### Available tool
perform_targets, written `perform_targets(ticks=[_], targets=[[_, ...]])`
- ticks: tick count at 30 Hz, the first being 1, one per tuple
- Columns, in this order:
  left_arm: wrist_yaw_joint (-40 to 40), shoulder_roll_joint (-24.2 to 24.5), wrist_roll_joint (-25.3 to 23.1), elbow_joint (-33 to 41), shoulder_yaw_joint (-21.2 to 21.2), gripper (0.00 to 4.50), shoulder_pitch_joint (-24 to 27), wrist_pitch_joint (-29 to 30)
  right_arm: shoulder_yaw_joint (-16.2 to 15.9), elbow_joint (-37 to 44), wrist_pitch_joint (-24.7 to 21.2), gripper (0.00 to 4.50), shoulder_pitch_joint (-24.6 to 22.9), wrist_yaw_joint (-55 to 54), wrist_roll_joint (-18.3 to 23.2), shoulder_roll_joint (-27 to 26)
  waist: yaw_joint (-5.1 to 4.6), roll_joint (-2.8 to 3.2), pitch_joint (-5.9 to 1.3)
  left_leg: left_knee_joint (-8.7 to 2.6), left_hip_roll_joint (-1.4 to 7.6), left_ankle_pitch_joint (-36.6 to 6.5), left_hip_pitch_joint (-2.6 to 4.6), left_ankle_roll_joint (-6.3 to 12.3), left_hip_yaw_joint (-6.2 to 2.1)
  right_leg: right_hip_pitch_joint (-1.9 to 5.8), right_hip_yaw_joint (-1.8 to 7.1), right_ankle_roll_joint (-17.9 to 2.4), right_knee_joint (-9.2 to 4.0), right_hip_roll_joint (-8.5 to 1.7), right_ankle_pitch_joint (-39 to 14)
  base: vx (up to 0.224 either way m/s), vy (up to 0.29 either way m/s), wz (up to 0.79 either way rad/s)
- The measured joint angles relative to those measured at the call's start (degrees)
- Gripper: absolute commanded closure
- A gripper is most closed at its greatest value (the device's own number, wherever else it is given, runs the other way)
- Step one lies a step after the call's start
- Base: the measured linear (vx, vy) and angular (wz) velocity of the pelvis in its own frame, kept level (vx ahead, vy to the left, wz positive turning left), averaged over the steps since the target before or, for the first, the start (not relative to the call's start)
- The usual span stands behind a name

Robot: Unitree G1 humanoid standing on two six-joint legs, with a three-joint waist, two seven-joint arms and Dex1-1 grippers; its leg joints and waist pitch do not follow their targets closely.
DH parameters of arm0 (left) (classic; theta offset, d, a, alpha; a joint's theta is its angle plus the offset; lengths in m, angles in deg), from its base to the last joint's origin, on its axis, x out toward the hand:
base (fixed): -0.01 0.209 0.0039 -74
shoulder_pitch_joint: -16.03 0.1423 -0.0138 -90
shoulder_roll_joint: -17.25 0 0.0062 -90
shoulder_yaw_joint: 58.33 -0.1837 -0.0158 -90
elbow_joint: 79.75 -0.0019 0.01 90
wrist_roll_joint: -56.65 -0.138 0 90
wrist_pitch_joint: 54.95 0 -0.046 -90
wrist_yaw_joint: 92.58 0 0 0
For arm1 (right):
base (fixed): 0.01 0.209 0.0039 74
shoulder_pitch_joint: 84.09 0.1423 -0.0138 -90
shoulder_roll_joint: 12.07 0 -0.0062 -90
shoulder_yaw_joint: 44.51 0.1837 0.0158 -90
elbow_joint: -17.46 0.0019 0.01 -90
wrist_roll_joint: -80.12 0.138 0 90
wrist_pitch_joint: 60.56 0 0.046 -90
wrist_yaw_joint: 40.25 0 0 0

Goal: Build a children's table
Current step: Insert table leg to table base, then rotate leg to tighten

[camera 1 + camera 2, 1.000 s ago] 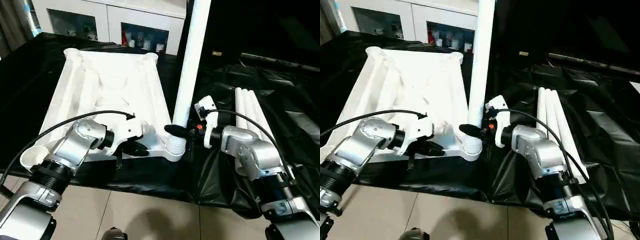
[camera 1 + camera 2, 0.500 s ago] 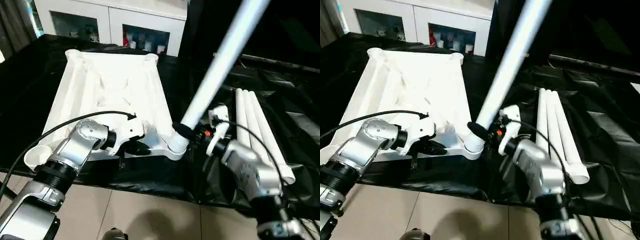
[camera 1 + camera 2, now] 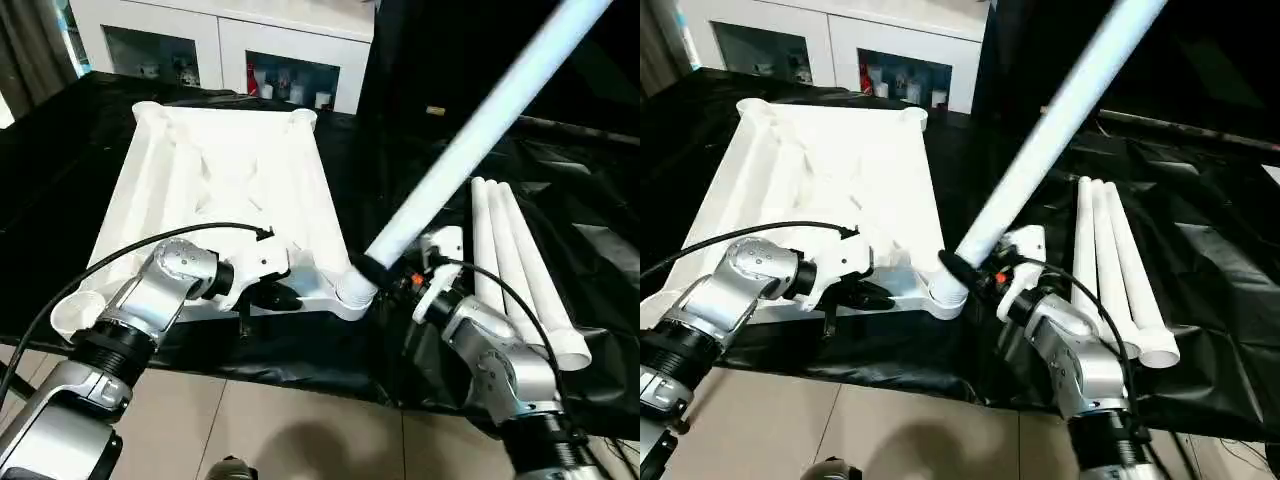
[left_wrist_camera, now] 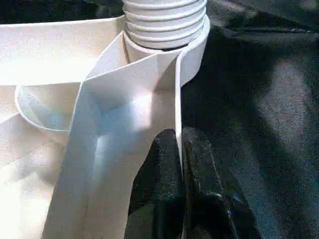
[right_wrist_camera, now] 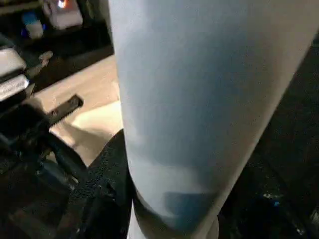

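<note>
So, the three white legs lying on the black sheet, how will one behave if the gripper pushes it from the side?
The three loose legs are round smooth tubes, so one would probably roll on the black sheet. Being tapered, it may curve as it rolls. It looks hollow at the end, likely light and stiff.

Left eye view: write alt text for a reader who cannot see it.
The right gripper clamps a tilted white leg at the table top's near corner socket. The left gripper pinches the top's near edge; three spare legs lie on black sheeting.
</note>
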Motion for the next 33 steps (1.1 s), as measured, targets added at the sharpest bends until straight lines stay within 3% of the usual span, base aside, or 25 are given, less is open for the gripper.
perform_targets(ticks=[8,13,24,30,33], targets=[[-0.14,0.15,-0.45,0.01,-0.20,4.50,-0.07,-0.45,-5.06,-0.77,-3.00,2.62,4.99,4.05,-4.41,4.16,-0.16,-0.20,-0.13,-0.01,0.00,0.00,0.00,0.00,0.00,0.00,0.01,0.04,-0.02,0.00,-0.02,0.000,0.000,0.00],[-0.26,0.19,-0.91,0.00,-0.43,4.50,-0.06,-1.03,-6.18,-4.53,-2.72,2.62,7.63,7.43,-4.93,5.32,-0.26,-0.74,-0.49,-0.04,0.00,0.00,0.04,0.00,0.00,-0.01,0.00,0.07,-0.03,0.00,-0.04,0.000,0.000,0.00],[-4.89,0.50,0.12,-0.51,-0.79,4.50,0.20,-4.58,-6.67,-6.99,3.13,2.62,6.92,18.34,-3.92,8.78,0.36,-1.12,-0.75,-0.14,0.00,-0.02,0.00,0.02,0.02,0.13,-0.03,0.19,-0.34,0.00,-0.18,0.000,0.000,0.00],[-5.78,0.67,0.30,-0.76,-0.78,4.50,0.17,-4.58,-6.69,-9.76,5.99,2.62,7.45,20.82,-3.62,8.71,0.20,-1.26,-0.84,-0.16,-0.01,-0.04,0.05,0.04,0.03,0.21,-0.03,0.18,-0.42,0.00,-0.19,0.000,0.000,0.00],[-5.20,0.63,0.20,-1.57,-0.74,4.50,0.16,-4.58,-6.62,-11.91,7.24,2.62,7.90,20.34,-3.62,7.83,-0.08,-1.28,-0.86,-0.20,-0.01,-0.06,0.50,0.04,0.03,0.49,-0.02,0.19,-0.43,0.00,-0.20,0.000,0.000,0.00]])
